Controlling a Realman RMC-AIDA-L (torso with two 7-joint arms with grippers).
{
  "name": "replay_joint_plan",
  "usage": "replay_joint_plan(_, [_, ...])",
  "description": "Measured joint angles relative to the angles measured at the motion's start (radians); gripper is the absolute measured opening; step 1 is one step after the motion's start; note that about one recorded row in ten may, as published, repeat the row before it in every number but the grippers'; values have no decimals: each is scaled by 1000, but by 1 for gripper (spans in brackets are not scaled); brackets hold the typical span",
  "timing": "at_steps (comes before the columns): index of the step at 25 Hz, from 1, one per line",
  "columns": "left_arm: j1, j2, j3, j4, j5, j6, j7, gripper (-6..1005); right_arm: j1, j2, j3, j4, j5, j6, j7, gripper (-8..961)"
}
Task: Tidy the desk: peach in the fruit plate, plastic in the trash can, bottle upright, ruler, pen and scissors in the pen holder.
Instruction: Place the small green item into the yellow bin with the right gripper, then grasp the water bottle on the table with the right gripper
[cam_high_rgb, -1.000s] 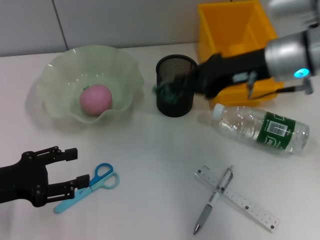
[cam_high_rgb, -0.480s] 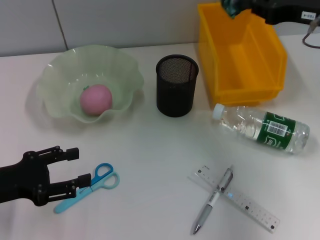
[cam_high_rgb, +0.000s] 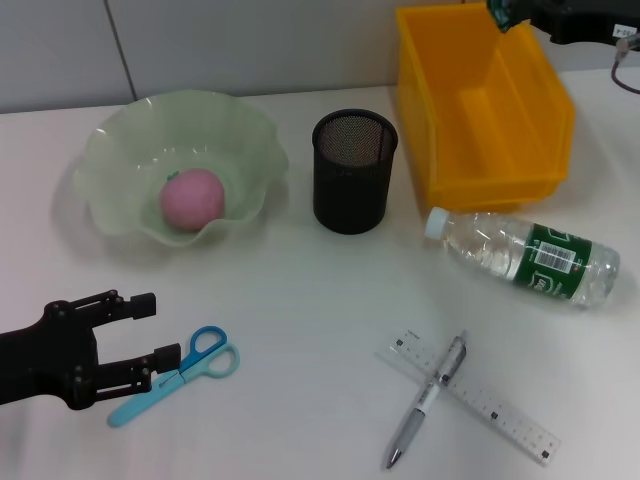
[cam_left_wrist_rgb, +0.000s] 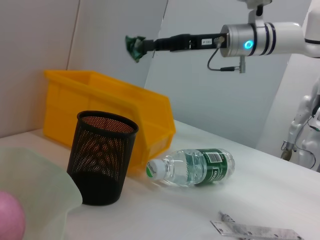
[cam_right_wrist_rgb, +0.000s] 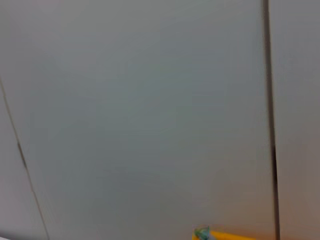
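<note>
1. Right gripper (cam_high_rgb: 503, 14): upper right corner of the head view, raised above the back rim of the yellow bin (cam_high_rgb: 480, 110). Fingers pressed together on a crumpled green piece of plastic (cam_high_rgb: 497, 12); the left wrist view shows the same wad (cam_left_wrist_rgb: 134, 46) pinched at the arm's tip, high over the bin (cam_left_wrist_rgb: 105, 107).
2. Left gripper (cam_high_rgb: 125, 340): lower left of the head view, low over the white desk (cam_high_rgb: 320, 300). Fingers spread, holding nothing, tips just beside the blue scissors (cam_high_rgb: 180, 372).
3. Scissors: flat on the desk, lower left, handle loops pointing right of the gripper.
4. Peach (cam_high_rgb: 192, 198): pink, lying in the pale green fruit plate (cam_high_rgb: 130, 130), upper left.
5. Pen holder (cam_high_rgb: 354, 170): black mesh cup, upright, top centre, between plate and bin.
6. Bottle (cam_high_rgb: 525, 256): clear with green label, lying on its side at right, in front of the bin, cap toward the pen holder.
7. Ruler (cam_high_rgb: 495, 405): clear, flat on the desk, lower right.
8. Pen (cam_high_rgb: 428, 398): lying across the ruler, crossing it near its left end.
</note>
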Motion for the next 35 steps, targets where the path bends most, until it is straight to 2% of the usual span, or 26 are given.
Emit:
replay_joint_plan(5, [1,-1,-4,-1,0,0,0,758,25,-2,-2,29,-32,31,0,246])
replay_joint_plan(13, [1,-1,-11,0,1,0,0,757,38,6,-3,22,-77,45,7,474])
replay_joint_plan(19, [1,-1,-11,0,1,1,0,757,33,9,-1,4,-74,46,4,710])
replay_joint_plan(25, [1,-1,-11,0,1,2,0,757,28,11,-2,-6,-73,35,2,769])
replay_joint_plan(27, [2,-1,-12,0,1,4,0,756,25,7,-8,-24,-73,-4,13,772])
replay_joint_plan(29, [2,-1,-12,0,1,5,0,756,22,-6,-10,-78,-100,-140,62,774])
replay_joint_plan(30, [2,-1,-12,0,1,5,0,756,22,-6,-10,-78,-100,-140,62,774])
replay_joint_plan(32, [2,-1,-14,0,1,5,-1,756,26,-16,-7,-134,-146,-261,102,774])
replay_joint_plan(33, [2,-2,-14,0,1,4,-2,756,33,-19,-4,-194,-206,-374,126,775])
replay_joint_plan(34, [2,-2,-14,0,1,4,-2,756,33,-19,-4,-194,-206,-374,126,775])
replay_joint_plan(35, [2,-2,-15,1,0,4,-4,756,40,-21,-4,-233,-249,-444,140,775])
